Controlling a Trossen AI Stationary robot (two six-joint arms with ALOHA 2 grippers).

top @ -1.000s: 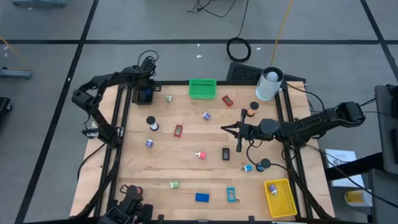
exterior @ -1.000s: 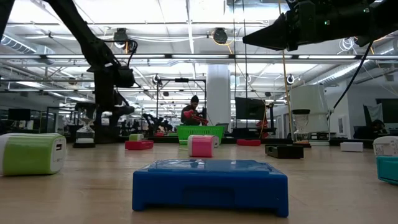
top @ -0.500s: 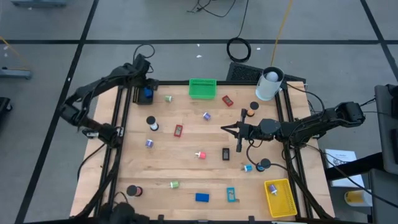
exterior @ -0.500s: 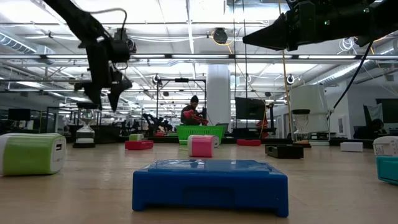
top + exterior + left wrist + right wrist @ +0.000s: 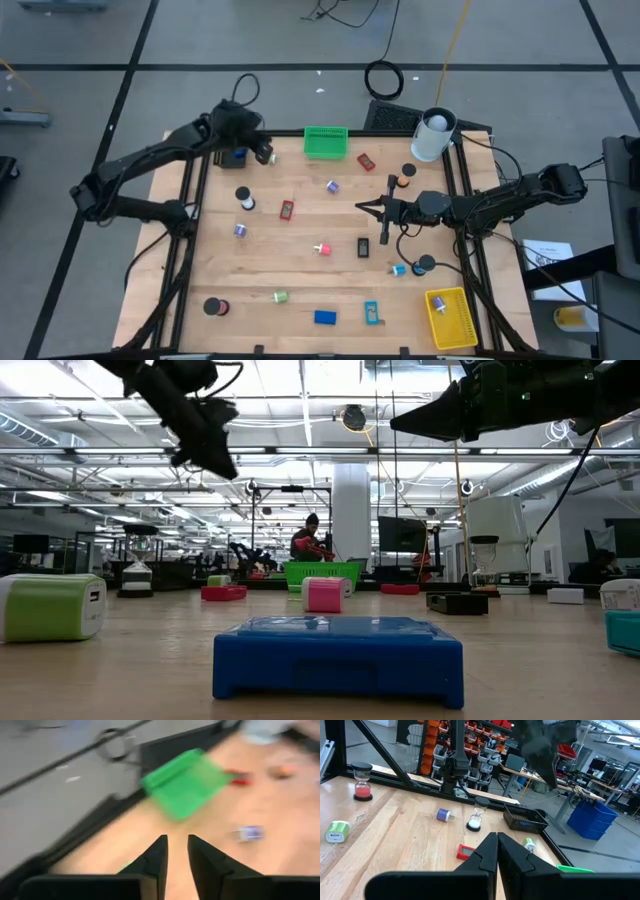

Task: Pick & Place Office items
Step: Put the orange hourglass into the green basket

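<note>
The office items lie scattered on the wooden table: a blue block [image 5: 325, 317] [image 5: 338, 660], a red block [image 5: 287, 209], a pink clip [image 5: 323, 249], a green clip [image 5: 271, 158] and black-capped hourglasses [image 5: 244, 198]. My left gripper [image 5: 262, 150] [image 5: 177, 845] hangs high over the far-left corner between the black bin [image 5: 232, 156] and the green bin [image 5: 325, 142], narrowly open and empty. My right gripper [image 5: 362, 207] [image 5: 497, 840] hovers over the table's right half, pointing left, shut and empty.
A yellow bin [image 5: 450, 317] stands at the near-right corner and a big white cylinder [image 5: 433, 135] at the far-right corner. An orange item [image 5: 403, 181], a cyan clip [image 5: 372, 313] and a purple clip [image 5: 331, 185] lie among the rest. A person shows far behind the table [image 5: 310, 540].
My left gripper has risen from above the black bin and swung toward the table's right, toward the green bin, tipping forward as the arm stretched out. My right arm has kept still.
</note>
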